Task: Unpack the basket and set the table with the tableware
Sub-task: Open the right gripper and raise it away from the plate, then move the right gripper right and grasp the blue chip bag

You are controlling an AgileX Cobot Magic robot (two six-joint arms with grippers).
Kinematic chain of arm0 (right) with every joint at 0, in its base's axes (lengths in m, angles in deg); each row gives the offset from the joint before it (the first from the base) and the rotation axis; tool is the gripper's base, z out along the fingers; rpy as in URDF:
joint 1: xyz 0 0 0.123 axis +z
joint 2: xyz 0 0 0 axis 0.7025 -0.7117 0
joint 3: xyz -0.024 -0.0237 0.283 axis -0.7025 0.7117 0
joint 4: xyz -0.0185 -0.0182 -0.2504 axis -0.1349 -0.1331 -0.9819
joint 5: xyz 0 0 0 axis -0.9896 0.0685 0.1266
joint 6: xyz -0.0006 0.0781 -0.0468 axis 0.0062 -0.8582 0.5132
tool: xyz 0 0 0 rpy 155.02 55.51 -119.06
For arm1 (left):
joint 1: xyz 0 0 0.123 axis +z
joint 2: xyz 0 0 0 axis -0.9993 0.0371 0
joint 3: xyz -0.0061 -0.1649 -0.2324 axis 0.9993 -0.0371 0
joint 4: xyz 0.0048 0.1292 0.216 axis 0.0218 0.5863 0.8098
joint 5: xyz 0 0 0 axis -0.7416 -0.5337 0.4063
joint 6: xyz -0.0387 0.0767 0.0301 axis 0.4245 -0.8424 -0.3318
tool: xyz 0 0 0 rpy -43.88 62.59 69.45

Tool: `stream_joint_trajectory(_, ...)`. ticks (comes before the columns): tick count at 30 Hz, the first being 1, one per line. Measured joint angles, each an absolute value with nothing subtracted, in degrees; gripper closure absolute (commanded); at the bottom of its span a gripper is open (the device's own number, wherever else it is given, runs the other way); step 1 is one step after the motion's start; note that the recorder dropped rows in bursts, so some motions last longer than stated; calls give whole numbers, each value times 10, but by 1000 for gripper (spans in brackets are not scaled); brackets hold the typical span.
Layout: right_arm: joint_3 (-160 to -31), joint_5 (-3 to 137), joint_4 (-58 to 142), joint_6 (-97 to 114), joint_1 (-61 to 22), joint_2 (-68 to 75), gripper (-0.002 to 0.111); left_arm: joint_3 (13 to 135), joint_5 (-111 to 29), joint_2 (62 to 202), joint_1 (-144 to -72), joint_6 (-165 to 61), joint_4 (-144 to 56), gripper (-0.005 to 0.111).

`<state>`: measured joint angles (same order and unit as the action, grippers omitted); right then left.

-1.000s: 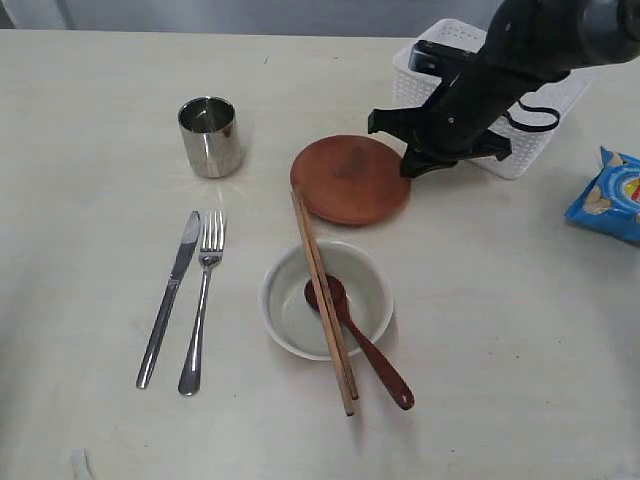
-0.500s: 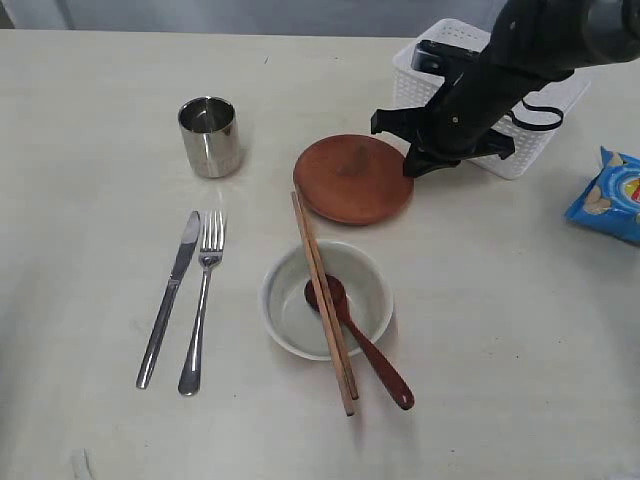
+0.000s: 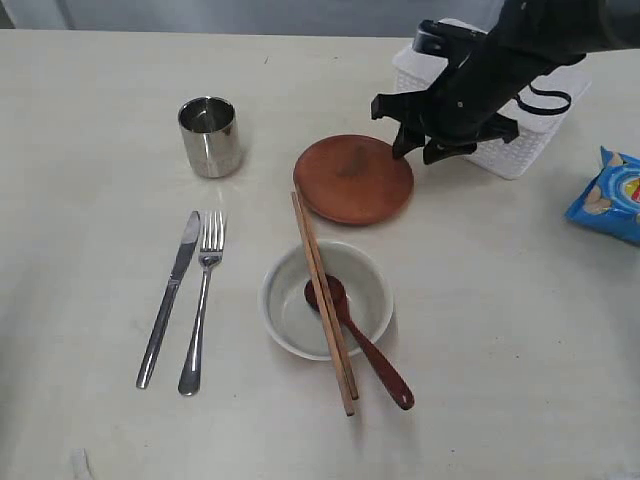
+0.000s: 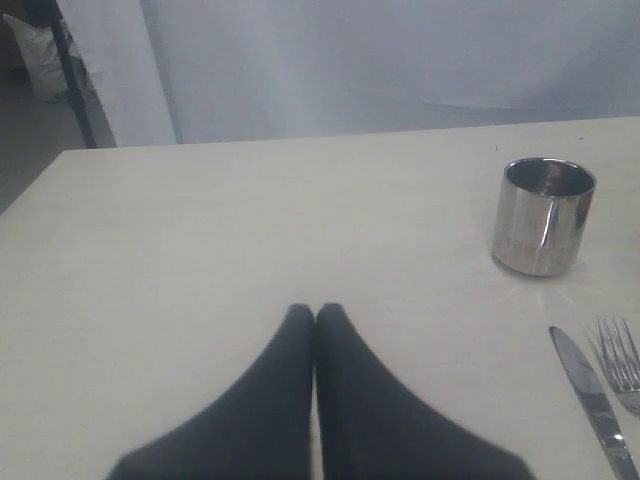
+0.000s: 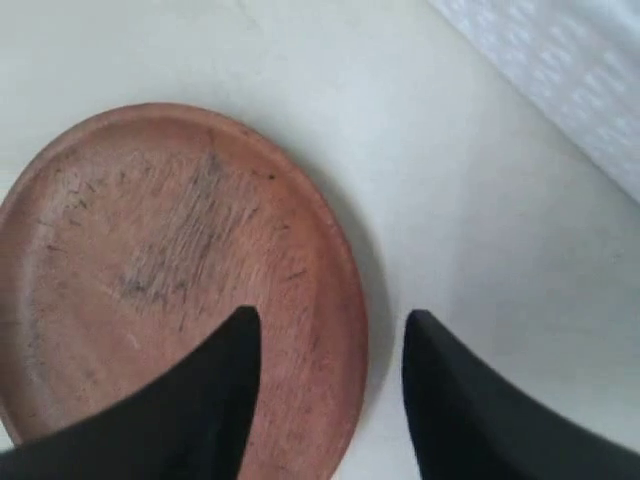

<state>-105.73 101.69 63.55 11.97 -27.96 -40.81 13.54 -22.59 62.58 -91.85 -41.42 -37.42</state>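
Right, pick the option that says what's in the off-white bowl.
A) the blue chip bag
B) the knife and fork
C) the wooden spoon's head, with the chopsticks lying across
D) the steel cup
C: the wooden spoon has its head inside the bowl and the chopsticks lie across the bowl's rim, over the spoon's head.

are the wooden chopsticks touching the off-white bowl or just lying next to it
Touching. The exterior view shows the pair of long wooden chopsticks lying across the round off-white bowl, resting on its rim at the far and near sides.
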Motion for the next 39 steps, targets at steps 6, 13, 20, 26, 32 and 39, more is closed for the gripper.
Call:
stream_joint_trajectory(6,-1071,1062,636,130,-280,-379,85,135,-226,626,-918,-414,-374,107)
stream_joint_trajectory(13,-1099,1102,634,154,-244,-293,109,135,-226,626,-918,-414,-374,107)
stream_joint_trajectory(20,-1100,1173,624,167,-178,-227,109,135,-226,626,-918,-414,-374,107)
stream_joint_trajectory(26,-1070,1227,495,101,-224,-172,109,135,-226,626,-918,-414,-374,107)
stream_joint_trajectory(32,-976,1222,450,72,-394,-104,109,135,-226,626,-918,-414,-374,107)
stream_joint_trajectory(39,-907,1148,453,66,-562,-96,108,135,-226,626,-918,-414,-374,107)
